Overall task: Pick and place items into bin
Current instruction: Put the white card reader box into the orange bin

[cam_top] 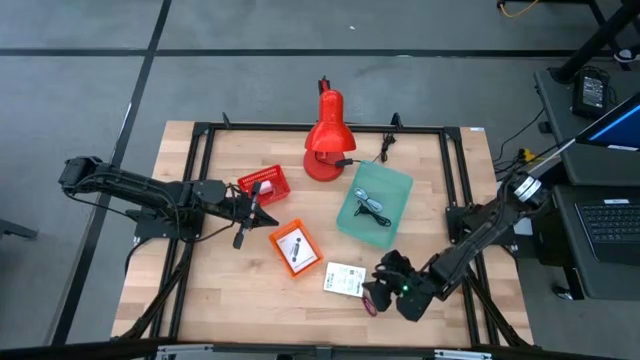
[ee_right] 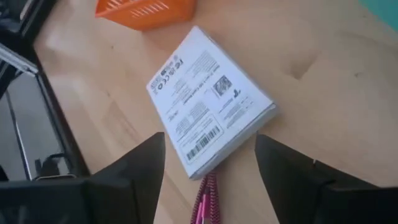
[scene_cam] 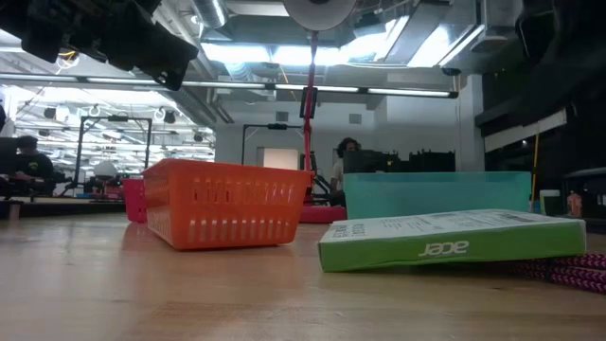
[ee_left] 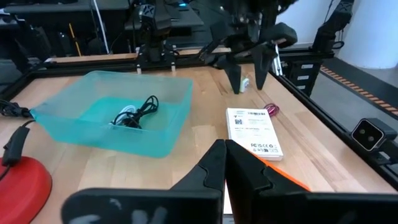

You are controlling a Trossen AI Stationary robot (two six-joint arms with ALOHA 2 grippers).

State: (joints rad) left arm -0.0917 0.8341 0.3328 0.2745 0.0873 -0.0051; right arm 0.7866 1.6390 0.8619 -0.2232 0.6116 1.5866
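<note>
A white printed box (ee_right: 208,102) with a green edge (scene_cam: 445,237) lies flat on the table near the front right. A purple-pink strap (ee_right: 207,199) lies on the wood, touching the box's near corner. My right gripper (ee_right: 211,171) hangs open above that corner and the strap, one finger on either side, touching neither. The teal bin (cam_top: 375,205) stands behind the box, with a black coiled cable (ee_left: 137,112) on its floor. My left gripper (ee_left: 224,165) is shut and empty, raised over the table's left half (cam_top: 245,215).
A red desk lamp (cam_top: 325,140) stands at the far middle. A small red basket (cam_top: 263,185) and an orange basket (cam_top: 294,248) holding a white card sit left of the bin. A black frame (cam_top: 455,180) runs along the table's edges. Bare wood lies at the front left.
</note>
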